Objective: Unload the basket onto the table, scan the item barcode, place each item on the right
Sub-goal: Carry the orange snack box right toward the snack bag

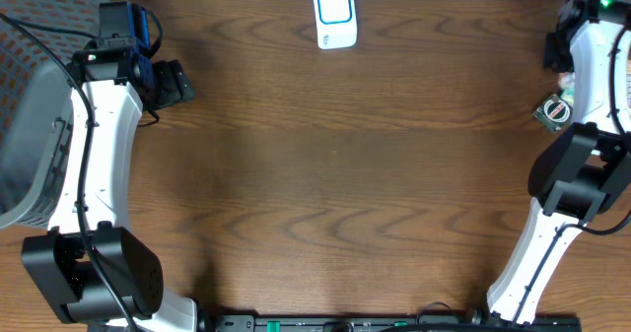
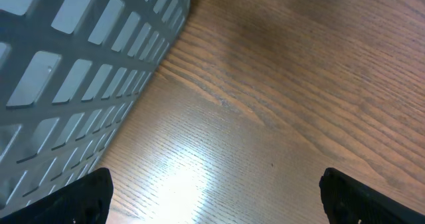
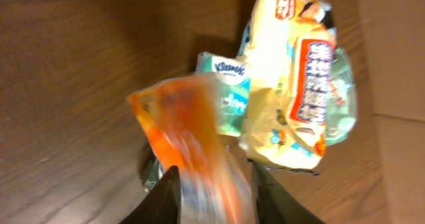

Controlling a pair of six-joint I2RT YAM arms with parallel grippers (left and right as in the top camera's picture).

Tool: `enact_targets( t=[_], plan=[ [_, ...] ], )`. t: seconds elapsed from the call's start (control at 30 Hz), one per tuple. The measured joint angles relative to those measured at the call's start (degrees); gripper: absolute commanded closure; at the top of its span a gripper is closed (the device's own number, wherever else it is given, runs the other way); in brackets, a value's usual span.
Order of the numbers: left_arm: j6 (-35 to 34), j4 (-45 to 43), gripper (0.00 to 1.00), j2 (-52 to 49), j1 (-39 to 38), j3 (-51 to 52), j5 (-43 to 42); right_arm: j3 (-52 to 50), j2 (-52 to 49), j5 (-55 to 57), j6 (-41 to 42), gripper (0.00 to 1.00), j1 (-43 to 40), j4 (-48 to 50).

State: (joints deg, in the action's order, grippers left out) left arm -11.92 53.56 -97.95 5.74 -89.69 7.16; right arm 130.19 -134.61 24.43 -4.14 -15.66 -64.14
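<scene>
A white barcode scanner with a blue-edged face stands at the table's far edge. In the right wrist view an orange packet hangs motion-blurred between my right gripper's fingers, which stand apart while all else is sharp. Under it lies a pile of items: a Kleenex pack, a yellow snack packet and a pale green pack. My left gripper is wide open over bare wood, nothing between its fingers. From overhead the left gripper sits at the far left.
A grey slatted basket stands at the left edge, right beside the left gripper; its wall fills that wrist view's left. A small square green item lies beside the right arm. A tan surface borders the pile.
</scene>
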Motion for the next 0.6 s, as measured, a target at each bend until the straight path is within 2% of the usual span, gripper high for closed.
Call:
enact_targets(
  t=[0.07,0.2,0.6],
  plan=[
    [0.0,0.0,0.03,0.0,0.0,0.0,0.0,-0.4,0.0,-1.5,0.5,0.53,-0.6,0.0],
    [0.0,0.0,0.03,0.0,0.0,0.0,0.0,-1.8,0.0,-3.1,1.0,0.44,-1.4,-0.2],
    [0.0,0.0,0.02,0.0,0.0,0.0,0.0,-2.4,0.1,-10.3,1.3,0.38,-0.6,-1.1]
  ],
)
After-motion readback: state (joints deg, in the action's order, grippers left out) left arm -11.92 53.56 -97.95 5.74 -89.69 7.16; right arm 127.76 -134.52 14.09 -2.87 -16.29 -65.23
